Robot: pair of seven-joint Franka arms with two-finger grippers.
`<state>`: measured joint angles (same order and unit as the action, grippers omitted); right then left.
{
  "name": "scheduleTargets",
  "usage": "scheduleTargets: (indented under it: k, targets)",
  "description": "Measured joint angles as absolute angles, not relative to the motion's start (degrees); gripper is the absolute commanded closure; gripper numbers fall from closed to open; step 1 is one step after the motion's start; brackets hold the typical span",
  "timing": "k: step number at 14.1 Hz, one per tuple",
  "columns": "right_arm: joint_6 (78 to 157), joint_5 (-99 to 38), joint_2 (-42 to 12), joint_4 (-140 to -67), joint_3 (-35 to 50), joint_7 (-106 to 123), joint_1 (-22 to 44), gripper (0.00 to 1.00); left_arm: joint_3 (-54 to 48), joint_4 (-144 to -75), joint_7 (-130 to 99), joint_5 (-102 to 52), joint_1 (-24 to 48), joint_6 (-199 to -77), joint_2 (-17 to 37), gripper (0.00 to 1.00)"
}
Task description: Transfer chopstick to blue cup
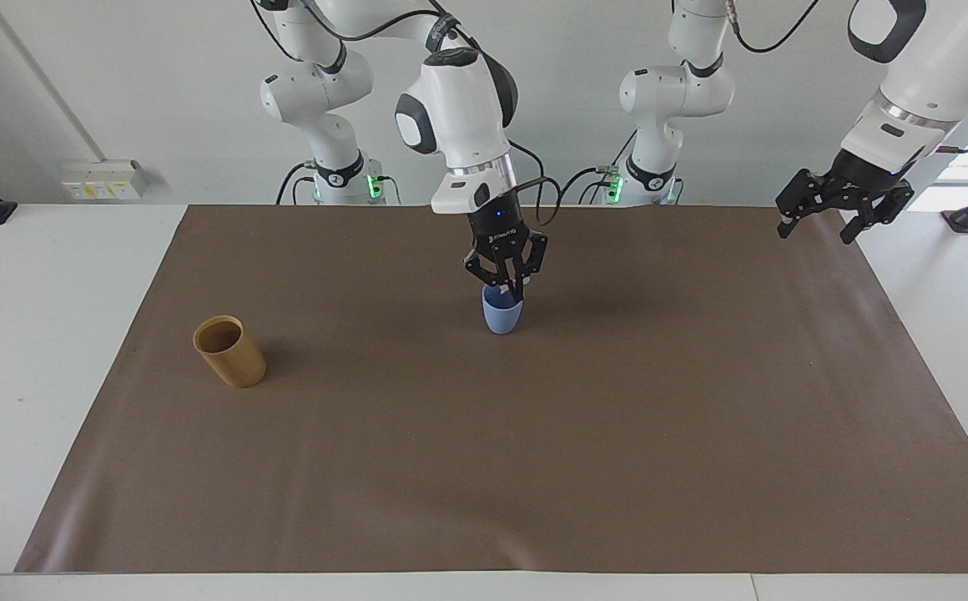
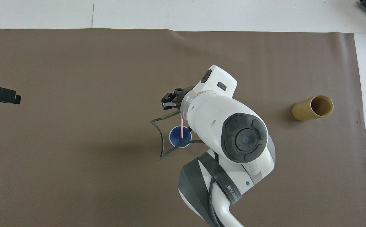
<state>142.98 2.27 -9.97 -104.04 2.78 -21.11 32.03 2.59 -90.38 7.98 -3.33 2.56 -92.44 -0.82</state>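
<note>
I see the right gripper (image 1: 511,291) blocking the blue cup (image 1: 502,316) mouth; open mat (image 1: 617,434) separates it from 1 tan cup (image 1: 230,351).

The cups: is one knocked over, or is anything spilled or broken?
Nothing stands out. The blue cup and the tan cup both stand upright, apart, on the brown mat. The right end effector holds the chopstick, its lower end inside the blue cup.

chopstick (image 2: 181,130) dips into the blue cup (image 1: 501,316) mid-mat; bamboo cup (image 1: 229,351) toward the right arm's end.
</note>
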Motion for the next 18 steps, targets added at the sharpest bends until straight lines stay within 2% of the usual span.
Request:
scheduleTargets:
  k: [2,3,5,6,12,18]
  targets:
    - [144.2,2.3,-10.9,-105.4,2.8,-21.2,32.2,0.64,2.6,-90.4,8.0,-3.3,2.6,-92.4,-0.8,0.00]
    - [144.3,2.3,-11.1,-105.8,2.8,-21.2,32.2,0.52,2.6,-90.4,8.0,-3.3,2.6,-92.4,-0.8,0.00]
    - [144.3,2.3,-11.2,-106.9,2.8,-21.2,32.2,0.07,2.6,-90.4,8.0,-3.3,2.6,-92.4,-0.8,0.00]
    - [144.3,2.3,-11.2,-107.2,2.8,-21.2,32.2,0.00,2.6,-90.4,8.0,-3.3,2.6,-92.4,-0.8,0.00]
    - [143.0,3.5,-10.8,-105.4,1.9,-21.3,30.9,0.00,2.6,-90.4,8.0,-3.3,2.6,-92.4,-0.8,0.00]
    - [125.7,3.7,-7.4,-97.4,1.5,-21.2,21.5,0.00,2.6,-90.4,8.0,-3.3,2.6,-92.3,-0.8,0.00]
